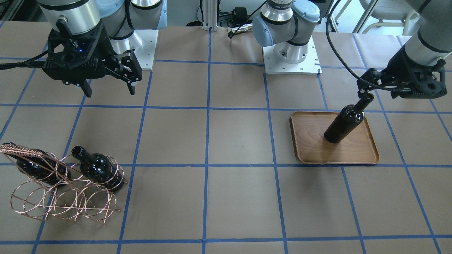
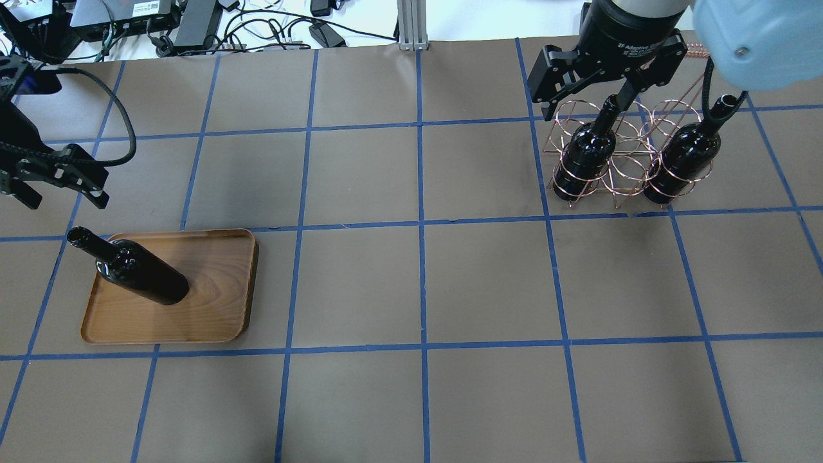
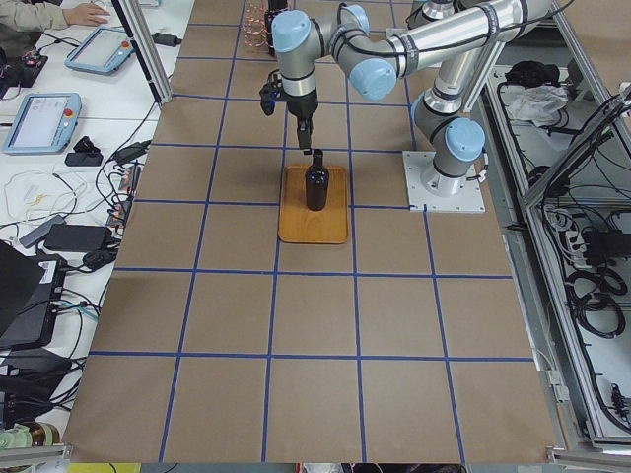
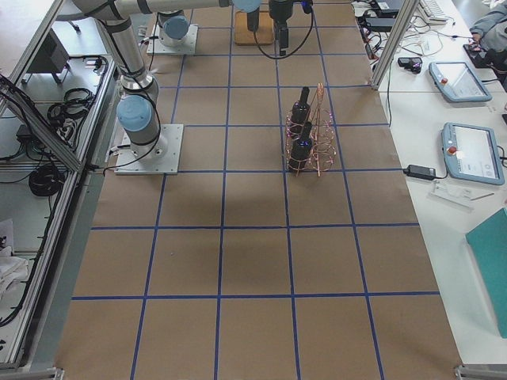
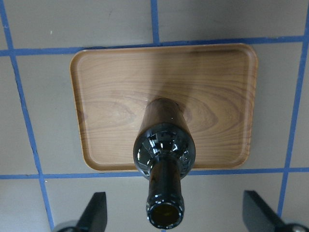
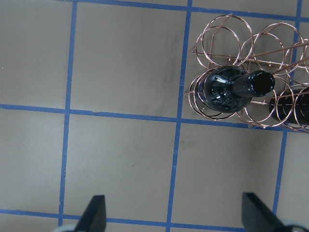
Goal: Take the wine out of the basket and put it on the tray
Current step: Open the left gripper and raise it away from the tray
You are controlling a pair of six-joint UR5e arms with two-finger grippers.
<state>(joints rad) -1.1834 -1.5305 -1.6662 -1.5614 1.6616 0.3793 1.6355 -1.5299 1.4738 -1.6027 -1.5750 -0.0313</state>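
Across the worktop [image 1: 240, 141], front view: wine [image 1: 344, 123] stands upright on the tray [image 1: 356, 155] at 3 o'clock. Left tool [image 1: 365, 92] is level with the neck top; contact is unclear from here. Right tool [image 1: 108, 90], jaws spread and empty, hangs at 10 o'clock. Basket [image 1: 63, 204] at 8 o'clock holds two bottles [image 1: 99, 169].

Overhead: both basket bottles' necks show beside the right tool, and an arm joint hides part of the basket top.

Left wrist: fingers [image 5: 94, 210] stand wide on either side of the wine's mouth, touching nothing, so the tool is released. Their tips are in view at lower left and lower right.
Judgement: placing looks done. Best retreat is straight up along the neck, with no sideways drift, or a finger could clip and tip the wine.

Right wrist: basket at 2 o'clock, cropped by the edge, second bottle half out of frame.

Side views: tools too small to read.
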